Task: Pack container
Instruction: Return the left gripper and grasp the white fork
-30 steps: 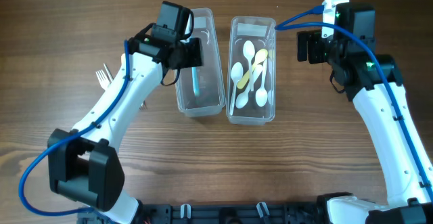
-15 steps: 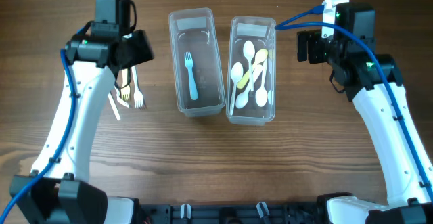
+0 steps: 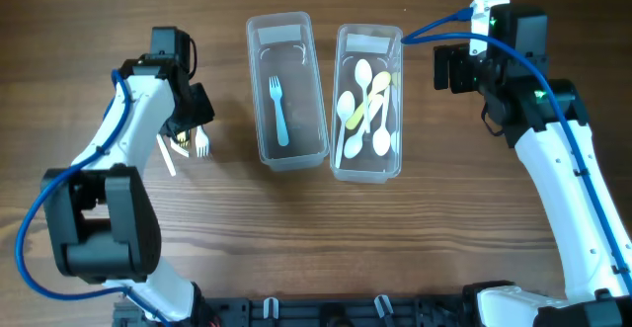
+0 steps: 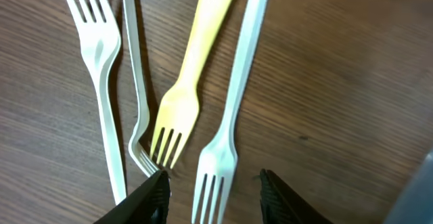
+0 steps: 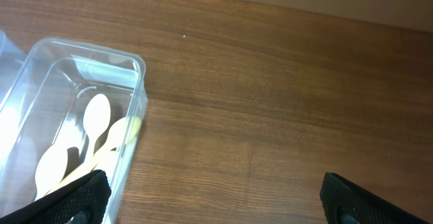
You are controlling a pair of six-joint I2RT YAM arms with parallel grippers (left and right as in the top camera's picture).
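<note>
Fork pickup: hovering with left jaws apart astride the white fork [image 4: 230, 109], on the bench [image 3: 316, 238] left of the fork tub [image 3: 301, 154]. Next, lower, clamp, carry in beside the blue fork [image 3: 279, 110]. Right jaws apart, empty, right of it.

We see a wooden table [image 3: 425, 238], dark brown, its grain running left to right across the overhead view (both wrist views show the same fine grain closer up). Along its near edge we make out a black rail [image 3: 336, 312] carrying small fittings, too small to identify.
</note>
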